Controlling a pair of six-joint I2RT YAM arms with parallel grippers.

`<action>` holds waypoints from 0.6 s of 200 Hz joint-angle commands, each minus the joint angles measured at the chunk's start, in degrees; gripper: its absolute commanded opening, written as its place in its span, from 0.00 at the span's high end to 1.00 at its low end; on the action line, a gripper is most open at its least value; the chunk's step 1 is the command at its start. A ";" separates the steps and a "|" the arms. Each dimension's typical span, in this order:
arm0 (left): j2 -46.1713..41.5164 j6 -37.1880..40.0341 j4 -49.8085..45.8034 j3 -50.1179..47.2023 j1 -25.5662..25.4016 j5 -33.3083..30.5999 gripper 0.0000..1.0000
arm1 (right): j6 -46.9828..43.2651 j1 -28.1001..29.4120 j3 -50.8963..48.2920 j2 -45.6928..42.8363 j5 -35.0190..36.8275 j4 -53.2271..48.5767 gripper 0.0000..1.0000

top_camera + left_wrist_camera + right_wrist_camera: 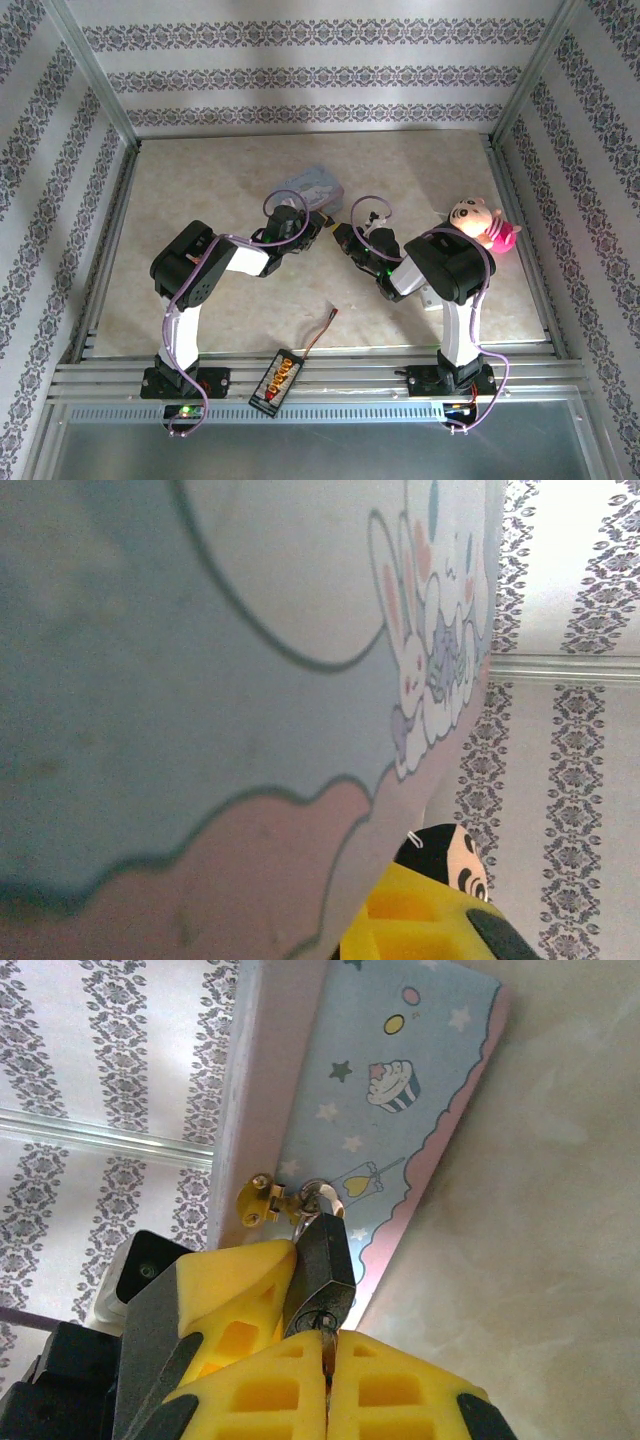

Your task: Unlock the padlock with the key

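Observation:
The padlock (pixel 322 1260), small and dark grey, hangs by its shackle from the brass hasp (pixel 258 1200) of the pale-blue cartoon tin (pixel 400 1090). My right gripper (pixel 328 1380) is shut on the key (pixel 327 1352), whose tip sits in the padlock's keyhole. From above, the right gripper (pixel 343 237) meets the left gripper (pixel 318 220) just in front of the tin (pixel 315 183). One yellow left finger (pixel 235 1300) presses against the padlock's side. The tin (pixel 200 680) lies tight against that finger (pixel 430 920) and hides the other finger.
A pink and cream plush toy (pixel 480 222) sits right of the right arm. A small black board with yellow connectors and a wire (pixel 278 380) lies at the near edge between the bases. Patterned walls enclose the table (pixel 200 200) on three sides.

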 commanded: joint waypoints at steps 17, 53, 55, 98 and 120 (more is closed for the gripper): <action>1.15 -1.68 3.37 -1.08 -1.54 4.36 0.95 | 2.43 1.07 2.45 0.94 -2.42 5.37 1.00; 1.41 -1.84 3.28 -2.28 -1.54 4.26 1.00 | 4.74 0.34 2.71 0.17 -3.92 5.28 1.00; 1.37 -1.88 3.25 -2.37 -1.54 4.21 1.00 | 4.71 0.26 2.64 0.09 -3.93 5.28 0.98; 0.33 -1.97 1.33 -2.32 -1.37 2.64 1.00 | 1.05 -1.03 -0.81 -3.09 -3.23 1.11 0.78; -0.60 -1.11 -2.13 -1.29 -1.19 2.05 1.00 | -1.54 -2.01 -2.65 -5.85 -3.16 -2.34 0.72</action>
